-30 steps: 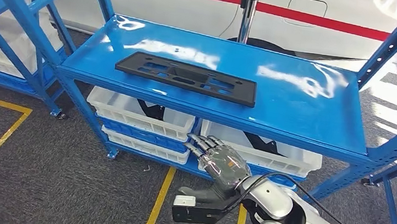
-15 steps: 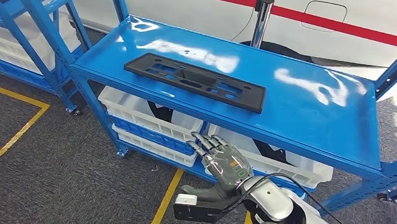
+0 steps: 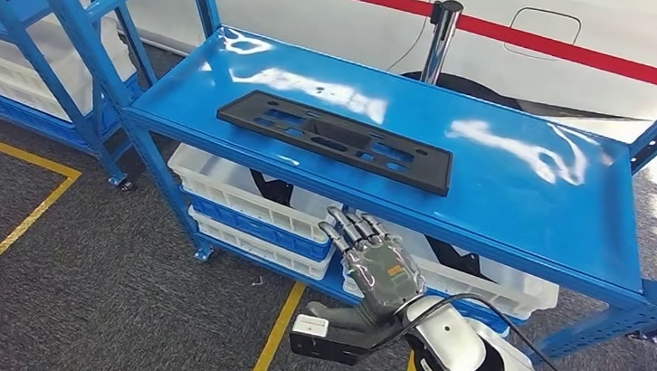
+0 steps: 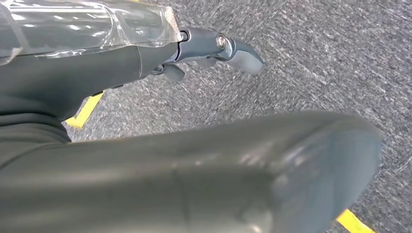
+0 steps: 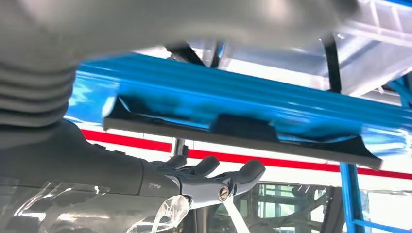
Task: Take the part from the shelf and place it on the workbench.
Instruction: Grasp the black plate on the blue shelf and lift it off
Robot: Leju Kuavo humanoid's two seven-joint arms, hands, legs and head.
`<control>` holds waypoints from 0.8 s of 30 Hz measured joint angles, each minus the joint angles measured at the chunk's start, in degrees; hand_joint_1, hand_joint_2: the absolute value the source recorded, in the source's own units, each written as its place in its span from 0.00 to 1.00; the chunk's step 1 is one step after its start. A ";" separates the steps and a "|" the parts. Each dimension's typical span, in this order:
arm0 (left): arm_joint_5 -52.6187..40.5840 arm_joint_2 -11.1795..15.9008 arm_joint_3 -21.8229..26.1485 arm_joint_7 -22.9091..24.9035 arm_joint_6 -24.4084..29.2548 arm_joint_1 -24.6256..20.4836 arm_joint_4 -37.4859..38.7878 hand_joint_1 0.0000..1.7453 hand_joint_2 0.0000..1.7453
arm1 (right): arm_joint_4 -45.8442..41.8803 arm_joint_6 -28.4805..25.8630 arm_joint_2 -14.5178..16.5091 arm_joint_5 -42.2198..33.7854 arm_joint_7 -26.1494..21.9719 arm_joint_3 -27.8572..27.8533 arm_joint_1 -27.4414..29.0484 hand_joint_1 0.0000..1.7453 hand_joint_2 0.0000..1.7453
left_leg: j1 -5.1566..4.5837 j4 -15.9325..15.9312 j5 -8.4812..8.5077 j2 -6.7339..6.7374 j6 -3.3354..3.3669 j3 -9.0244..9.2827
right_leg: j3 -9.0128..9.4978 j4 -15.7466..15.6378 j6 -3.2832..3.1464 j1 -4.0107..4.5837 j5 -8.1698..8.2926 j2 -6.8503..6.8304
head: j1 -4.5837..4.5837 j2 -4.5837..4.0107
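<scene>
Blue shelf (image 3: 525, 182) carries the black part (image 3: 334, 140); right robot hand (image 3: 376, 267) spread empty below.

We count one flat black slotted plastic part (image 3: 333, 139), at least six white plastic bins (image 3: 247, 193), two yellow floor outlines (image 3: 5, 200).

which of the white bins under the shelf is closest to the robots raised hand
The white bin at the right, on the level under the blue shelf top: the right hand overlaps its near rim in the head view, while the two stacked bins lie further to its left.
</scene>
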 joint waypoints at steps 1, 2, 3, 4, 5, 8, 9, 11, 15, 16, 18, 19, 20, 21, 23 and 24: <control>-0.03 0.01 -0.08 -0.01 -0.04 -0.03 0.00 0.00 0.00 | 0.01 -0.07 -0.01 0.02 0.01 -0.25 0.08 0.00 1.00 | 0.14 -0.26 0.05 -0.02 0.32 0.27 | -1.08 2.46 0.20 0.00 -1.36 0.06 | 0.03 0.00; -0.08 0.02 -0.15 -0.01 -0.11 -0.06 0.00 0.00 0.00 | 0.02 -0.14 -0.02 0.04 0.01 -0.44 0.21 0.00 1.00 | 0.16 -0.33 -0.03 -0.04 0.60 0.43 | -2.85 6.18 0.32 -0.05 -3.13 0.13 | 0.07 0.00; -0.12 0.03 -0.20 -0.02 -0.20 -0.07 0.00 0.00 0.00 | 0.04 -0.20 -0.02 0.07 0.00 -0.57 0.42 0.00 1.00 | 0.13 -0.33 -0.17 -0.10 0.86 0.53 | -5.01 10.42 0.45 -0.03 -4.84 0.18 | 0.09 0.00; -0.15 0.03 -0.24 -0.05 -0.31 -0.05 0.00 0.00 0.00 | 0.10 -0.23 -0.02 0.11 -0.01 -0.67 0.71 0.00 1.00 | 0.09 -0.31 -0.33 -0.22 1.01 0.67 | -6.95 13.92 0.57 -0.04 -5.86 0.20 | 0.10 0.00; -0.18 0.03 -0.28 -0.08 -0.40 0.01 0.00 0.00 0.00 | 0.17 -0.25 -0.02 0.17 -0.02 -0.75 1.00 0.00 1.00 | 0.07 -0.30 -0.50 -0.39 1.09 0.85 | -8.10 15.64 0.67 -0.04 -5.82 0.21 | 0.10 0.00; -0.12 0.03 -0.34 -0.14 -0.55 0.11 0.00 0.00 0.00 | 0.31 -0.31 -0.04 0.47 -0.08 -1.16 1.33 0.00 1.00 | 0.15 -0.21 -1.28 -0.92 0.74 1.91 | -5.01 7.50 0.72 -0.14 0.01 0.24 | 0.11 0.00; -0.07 0.03 -0.36 -0.14 -0.55 0.08 0.00 0.00 0.00 | 0.32 -0.36 -0.04 0.55 -0.12 -1.38 1.32 0.00 1.00 | 0.05 -0.10 -1.65 -1.01 0.45 2.21 | -3.11 3.37 0.59 -0.14 1.67 0.29 | 0.12 0.00; 0.05 0.03 -0.45 -0.15 -0.52 -0.01 0.00 0.00 0.00 | 0.33 -0.50 -0.03 0.61 -0.20 -1.77 1.32 0.00 1.00 | -0.14 0.00 -2.19 -1.06 -0.06 2.46 | -1.11 -1.02 0.06 -0.04 2.73 0.41 | 0.09 0.00; 0.16 0.01 -0.71 -0.14 -0.42 0.03 0.00 0.00 0.00 | 0.42 -0.63 -0.02 0.76 -0.16 -2.26 1.35 0.00 1.00 | 0.04 1.43 -3.32 -0.86 -1.14 1.93 | -0.59 -1.45 -1.34 -0.01 2.17 0.39 | 0.01 0.00; 0.16 0.00 -0.74 -0.14 -0.39 0.02 0.00 0.00 0.00 | 0.43 -0.64 -0.02 0.80 -0.11 -2.45 1.33 0.00 1.00 | 0.17 3.51 -4.24 -0.74 -1.51 0.94 | -0.32 -1.52 -1.67 -0.15 2.03 0.32 | -0.04 0.00; 0.20 -0.01 -0.80 -0.15 -0.36 0.02 0.00 0.00 0.00 | 0.51 -0.66 -0.02 0.88 -0.01 -2.72 1.31 0.00 1.00 | 0.53 11.06 -6.78 -0.56 -2.20 -3.20 | 0.23 -1.55 -2.12 -0.22 1.56 0.24 | -0.16 0.00; 0.25 0.00 -0.86 -0.15 -0.34 0.07 0.00 0.00 0.00 | 0.59 -0.67 -0.01 0.92 0.04 -2.79 1.33 0.00 1.00 | 0.69 14.87 -7.69 -0.54 -2.43 -5.61 | 0.49 -1.55 -2.20 -0.22 1.29 0.27 | -0.17 0.00; 0.35 0.01 -0.95 -0.15 -0.33 0.13 0.00 0.00 0.00 | 0.70 -0.68 -0.01 0.98 0.12 -2.86 1.39 0.00 1.00 | 0.81 17.56 -7.91 -0.50 -2.56 -7.62 | 0.82 -1.55 -2.18 -0.23 0.97 0.31 | -0.19 0.00; 0.45 0.00 -1.07 -0.15 -0.32 0.17 0.00 0.00 0.00 | 0.79 -0.71 -0.01 1.05 0.20 -2.97 1.46 0.00 1.00 | 0.87 17.92 -7.01 -0.45 -2.57 -8.58 | 1.28 -1.55 -2.07 -0.24 0.59 0.35 | -0.20 0.00; 0.66 -0.01 -1.25 -0.15 -0.26 0.17 0.00 0.00 0.00 | 0.88 -0.81 0.00 1.23 0.44 -3.27 1.58 0.00 1.00 | 0.87 12.16 -2.38 -0.28 -2.23 -7.19 | 2.57 -1.57 -1.74 -0.25 -0.35 0.36 | -0.21 0.00; 0.74 0.01 -1.29 -0.14 -0.22 0.15 0.00 0.00 0.00 | 0.89 -0.90 0.00 1.32 0.60 -3.44 1.58 0.00 1.00 | 0.69 7.99 -0.14 -0.17 -1.90 -5.54 | 3.27 -1.62 -1.50 -0.18 -0.87 0.34 | -0.21 -0.01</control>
